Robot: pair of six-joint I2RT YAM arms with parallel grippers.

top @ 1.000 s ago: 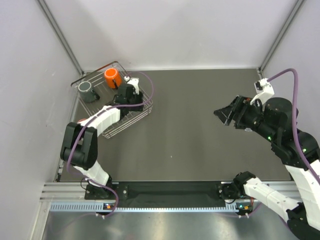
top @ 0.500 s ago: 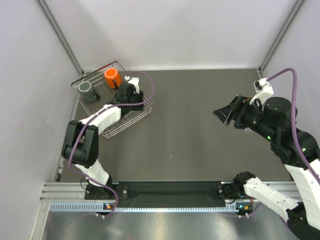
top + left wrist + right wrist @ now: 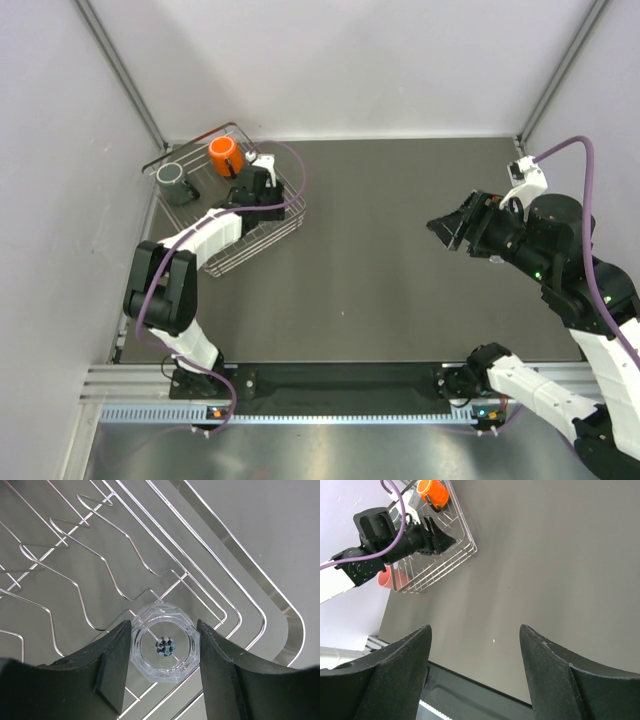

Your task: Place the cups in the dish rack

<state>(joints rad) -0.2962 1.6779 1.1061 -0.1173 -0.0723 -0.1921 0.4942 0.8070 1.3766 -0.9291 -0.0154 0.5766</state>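
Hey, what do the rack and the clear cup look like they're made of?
The rack: thin metal wire, probably steel, shiny silver with bright glints. The clear cup: see-through, faceted rim; glass or hard plastic, hard to say.

Light is bright and even, shadows soft, with glare along the dish rack.

dish rack: shiny metal wire | tumbler: clear, glossy | table: matt

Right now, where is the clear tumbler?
In the left wrist view, the clear tumbler is gripped between the fingers of the left gripper, over the wire bottom of the dish rack near its rounded corner.
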